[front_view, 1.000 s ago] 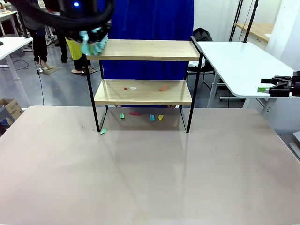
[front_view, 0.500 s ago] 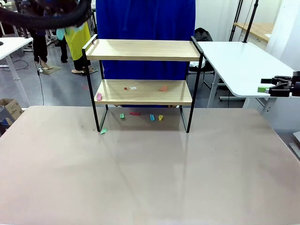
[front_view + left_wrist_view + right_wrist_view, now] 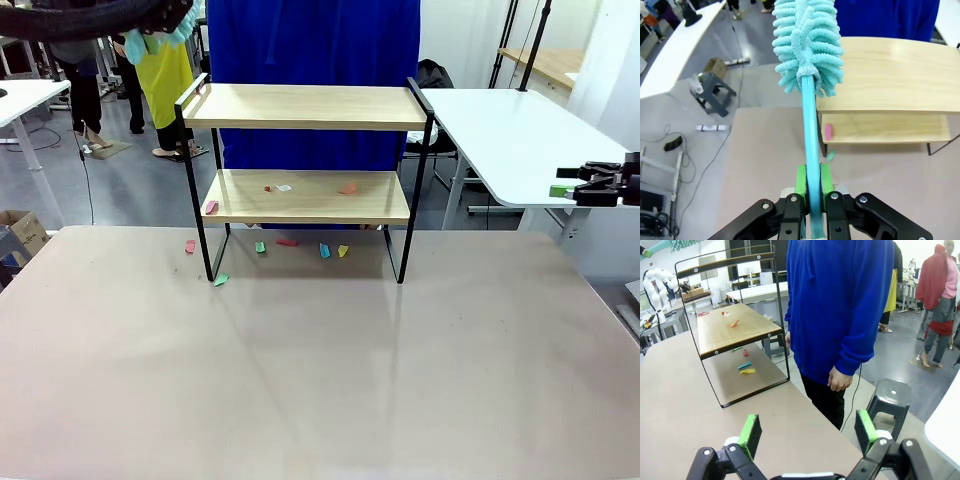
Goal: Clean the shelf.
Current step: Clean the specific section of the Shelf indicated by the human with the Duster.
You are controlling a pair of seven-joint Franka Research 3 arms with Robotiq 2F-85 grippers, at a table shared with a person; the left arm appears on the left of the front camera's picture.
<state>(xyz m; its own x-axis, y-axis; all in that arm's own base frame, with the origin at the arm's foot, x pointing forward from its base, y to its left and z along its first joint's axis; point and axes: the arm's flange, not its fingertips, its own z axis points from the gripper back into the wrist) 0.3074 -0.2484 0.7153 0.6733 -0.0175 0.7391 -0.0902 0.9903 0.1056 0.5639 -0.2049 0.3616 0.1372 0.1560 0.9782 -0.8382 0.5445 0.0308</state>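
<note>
Table (image 3: 320, 380): carries the shelf (image 3: 305, 105) at its far middle, long axis running left to right.
Left end effector (image 3: 812, 180): clamped on the duster (image 3: 807, 45) handle, raised just off the shelf's left end; the nearer arm.
Right end effector (image 3: 807, 432): jaws wide, empty, well apart to the right.
Coloured scraps (image 3: 347, 188): on the lower board and on the table under and beside the shelf.
</note>
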